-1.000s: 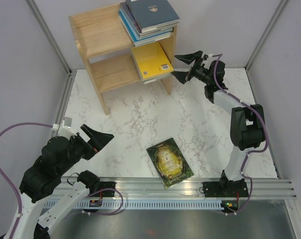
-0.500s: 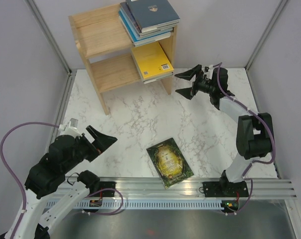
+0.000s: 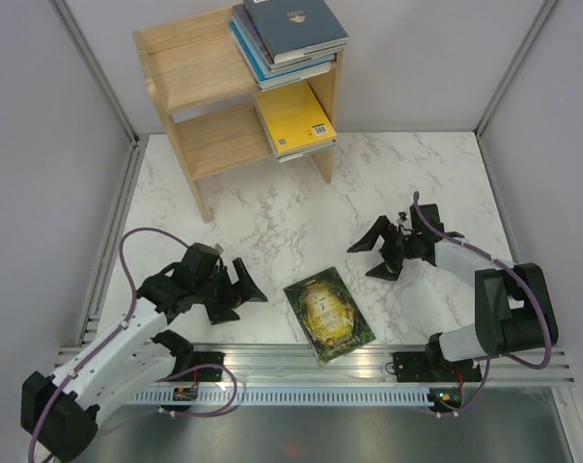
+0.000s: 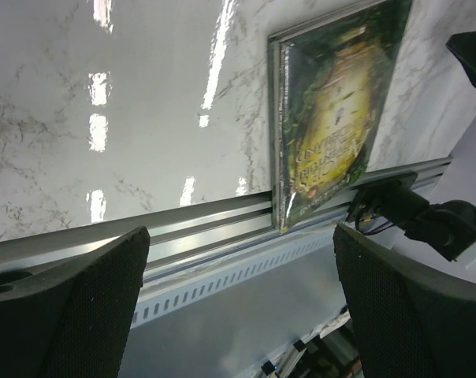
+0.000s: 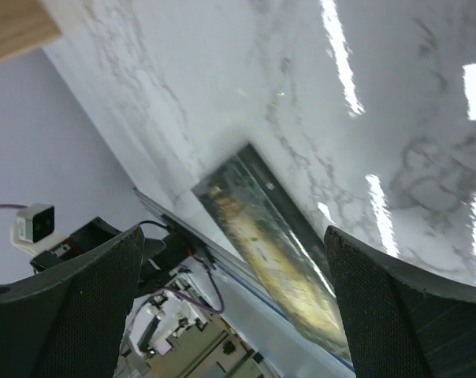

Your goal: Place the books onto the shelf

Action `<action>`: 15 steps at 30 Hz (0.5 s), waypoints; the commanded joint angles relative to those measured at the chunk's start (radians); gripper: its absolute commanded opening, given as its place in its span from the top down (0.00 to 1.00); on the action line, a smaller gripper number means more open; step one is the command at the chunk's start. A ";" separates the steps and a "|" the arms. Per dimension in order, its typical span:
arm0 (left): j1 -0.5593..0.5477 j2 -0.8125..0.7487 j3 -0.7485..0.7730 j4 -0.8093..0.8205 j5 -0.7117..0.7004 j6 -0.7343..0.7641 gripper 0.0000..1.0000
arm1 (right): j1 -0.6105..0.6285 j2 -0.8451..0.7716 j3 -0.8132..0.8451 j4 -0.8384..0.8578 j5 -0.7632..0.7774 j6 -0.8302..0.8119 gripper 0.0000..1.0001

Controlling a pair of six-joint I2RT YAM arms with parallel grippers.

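A black book with a gold design (image 3: pixel 328 314) lies flat on the marble table near the front, one corner over the front rail. It also shows in the left wrist view (image 4: pixel 336 102) and in the right wrist view (image 5: pixel 277 252). My left gripper (image 3: pixel 237 289) is open, low and just left of that book, with nothing between its fingers (image 4: pixel 239 232). My right gripper (image 3: pixel 373 257) is open and empty (image 5: pixel 234 232), just right of and beyond the book. The wooden shelf (image 3: pixel 190 72) stands at the back. A stack of books (image 3: pixel 290 39) lies on its top and a yellow book (image 3: pixel 293 118) on its lower tier.
An aluminium rail (image 3: pixel 272 362) runs along the table's front edge, with the right arm's base (image 3: pixel 436 367) bolted to it. Grey walls and metal frame posts (image 3: pixel 94 68) close in the sides and back. The left halves of both shelf tiers are bare wood.
The right gripper has dropped from beside the shelf down to the table by the black book. The left arm has swung forward and down towards the book's left side. Both stayed open.
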 commanded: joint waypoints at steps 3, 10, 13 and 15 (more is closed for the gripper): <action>-0.010 0.144 -0.131 0.271 0.128 0.060 0.00 | 0.001 -0.062 -0.056 -0.216 0.139 -0.215 0.02; -0.163 0.384 -0.211 0.581 0.141 -0.044 0.00 | 0.001 -0.122 -0.119 -0.337 0.264 -0.257 0.02; -0.257 0.546 -0.150 0.630 0.085 -0.055 0.00 | -0.001 -0.136 -0.154 -0.346 0.287 -0.274 0.02; -0.306 0.627 -0.090 0.659 0.058 -0.069 0.00 | 0.001 -0.127 -0.186 -0.343 0.287 -0.286 0.02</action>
